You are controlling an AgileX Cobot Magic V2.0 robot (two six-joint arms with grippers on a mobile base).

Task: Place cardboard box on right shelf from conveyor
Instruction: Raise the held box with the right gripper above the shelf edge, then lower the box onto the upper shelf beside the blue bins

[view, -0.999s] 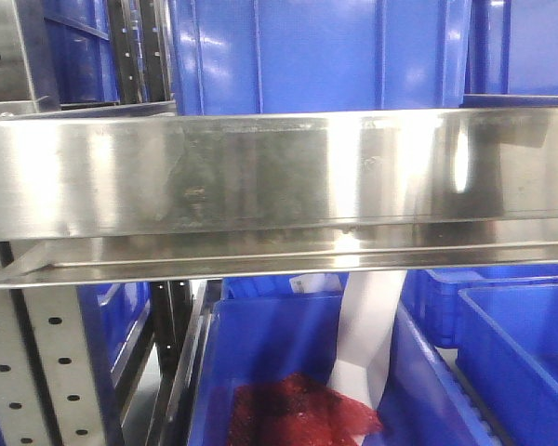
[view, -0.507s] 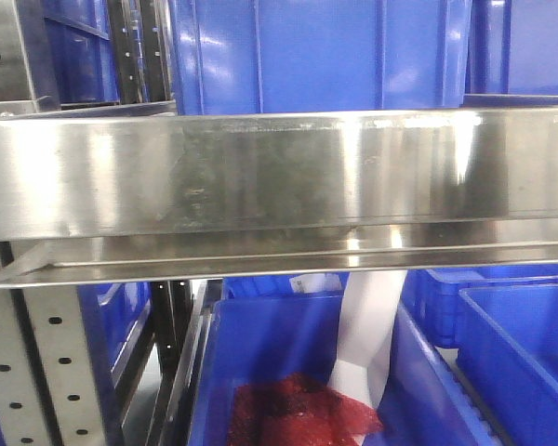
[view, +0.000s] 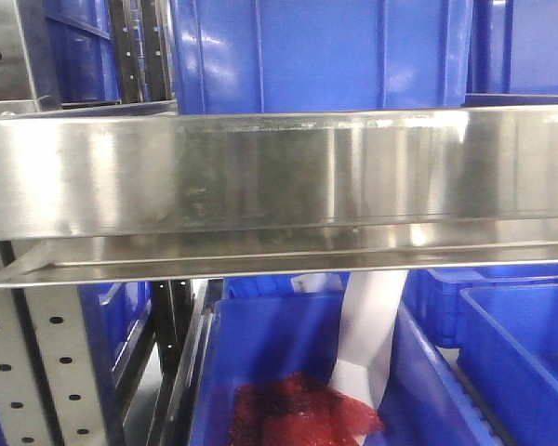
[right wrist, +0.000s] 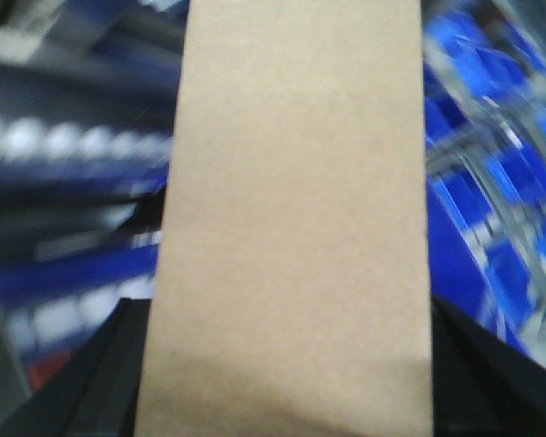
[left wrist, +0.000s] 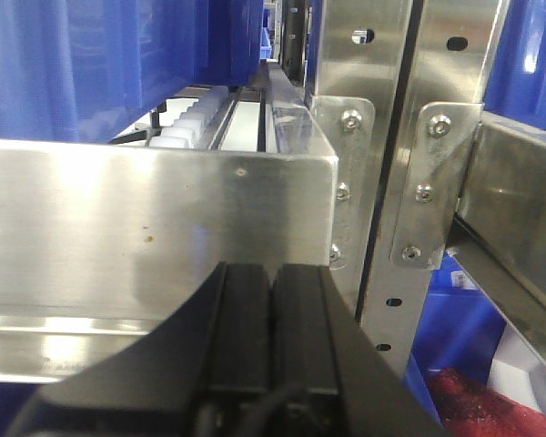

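Plain tan-brown slab-like cardboard box point(right wrist: 291, 218): fills the centre of the right wrist view, top to bottom, with the black fingers point(right wrist: 82, 382) of the right gripper point(right wrist: 284, 369) flanking its lower left and lower right edges. The box is judged to be pinched between them and clear of the conveyor, which appears in no view. Everything around the box is blurred; only blue and steel streaks can be made out.

Shiny brushed stainless-steel right shelf point(view: 279, 167): its wide reflective front lip crosses the middle of the front view. No box shows on or above it. Tall blue plastic bins point(view: 316, 56) stand behind the lip at the top of the frame. At the bottom, a lower blue bin point(view: 260, 334) holds a red mesh bundle point(view: 298, 409).

Left gripper point(left wrist: 271, 309): bottom centre of the left wrist view, black fingers pressed together and holding nothing, facing a steel lip and a perforated grey upright point(left wrist: 409, 182).

Progress, as judged: pickup is done; carrying to the shelf, setting down and release are left.
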